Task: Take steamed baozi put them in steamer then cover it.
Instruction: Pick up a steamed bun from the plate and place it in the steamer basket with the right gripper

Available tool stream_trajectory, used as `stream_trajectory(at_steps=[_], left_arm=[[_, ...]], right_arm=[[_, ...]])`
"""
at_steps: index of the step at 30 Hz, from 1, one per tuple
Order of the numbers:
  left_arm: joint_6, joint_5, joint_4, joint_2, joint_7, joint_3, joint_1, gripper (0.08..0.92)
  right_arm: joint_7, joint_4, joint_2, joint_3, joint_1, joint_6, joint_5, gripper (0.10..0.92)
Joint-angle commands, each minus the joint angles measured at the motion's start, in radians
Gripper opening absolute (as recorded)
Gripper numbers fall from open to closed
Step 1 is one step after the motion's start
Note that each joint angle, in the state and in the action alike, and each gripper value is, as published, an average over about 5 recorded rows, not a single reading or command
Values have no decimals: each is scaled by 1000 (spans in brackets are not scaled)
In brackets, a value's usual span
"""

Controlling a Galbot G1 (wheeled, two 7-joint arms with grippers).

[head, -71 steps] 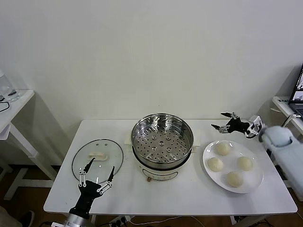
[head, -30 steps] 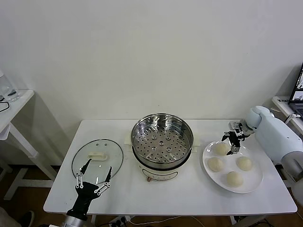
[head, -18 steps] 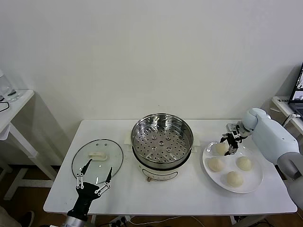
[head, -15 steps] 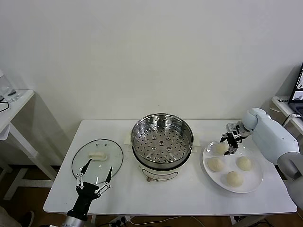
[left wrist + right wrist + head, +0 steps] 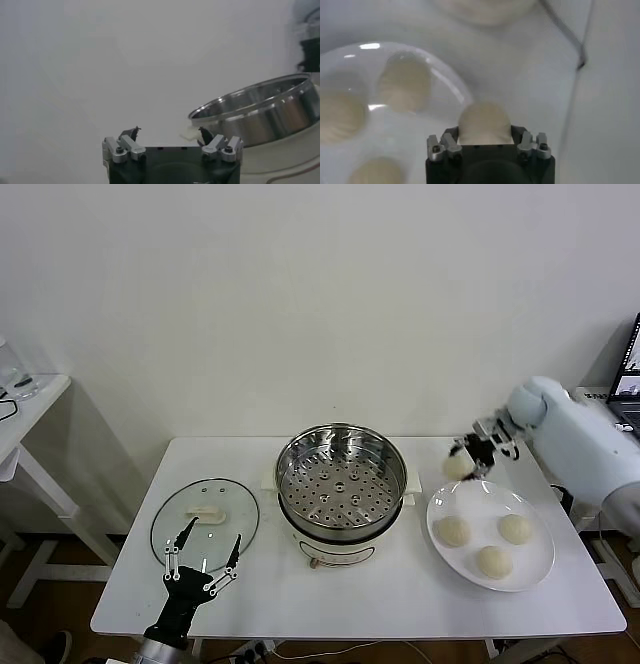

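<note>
My right gripper (image 5: 463,459) is shut on one baozi (image 5: 457,467) and holds it in the air above the far left rim of the white plate (image 5: 538,559), to the right of the steamer (image 5: 342,481). In the right wrist view the held baozi (image 5: 484,123) sits between the jaws above the plate (image 5: 451,87). Three baozi (image 5: 453,531) lie on the plate. The steamer is open with its perforated tray bare. The glass cover (image 5: 205,519) lies flat on the table left of the steamer. My left gripper (image 5: 204,563) is open, hovering at the cover's near edge.
The white table's (image 5: 400,604) front edge runs below the plate. A second white table (image 5: 25,419) stands at far left, a desk with a laptop (image 5: 630,374) at far right. The steamer's wall (image 5: 260,112) also shows in the left wrist view.
My right gripper came down onto the far left baozi on the plate, closed on it, and lifted it up and leftward. The left gripper stayed in place.
</note>
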Motion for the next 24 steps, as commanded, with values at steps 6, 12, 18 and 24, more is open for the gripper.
stream_trajectory(at_steps=[6, 12, 18, 24], left_arm=[[-7, -1, -11, 3, -4, 7, 0, 823], [-11, -1, -11, 1, -4, 4, 2, 823], [-17, -2, -8, 1, -4, 2, 1, 823], [-20, -3, -15, 2, -3, 0, 4, 823]], right_arm=[[-47, 216, 179, -256, 334, 299, 53, 711], [-51, 220, 270, -268, 308, 352, -21, 715], [-40, 176, 355, -270, 229, 373, -116, 721], [-19, 153, 380, -281, 166, 375, -175, 718]])
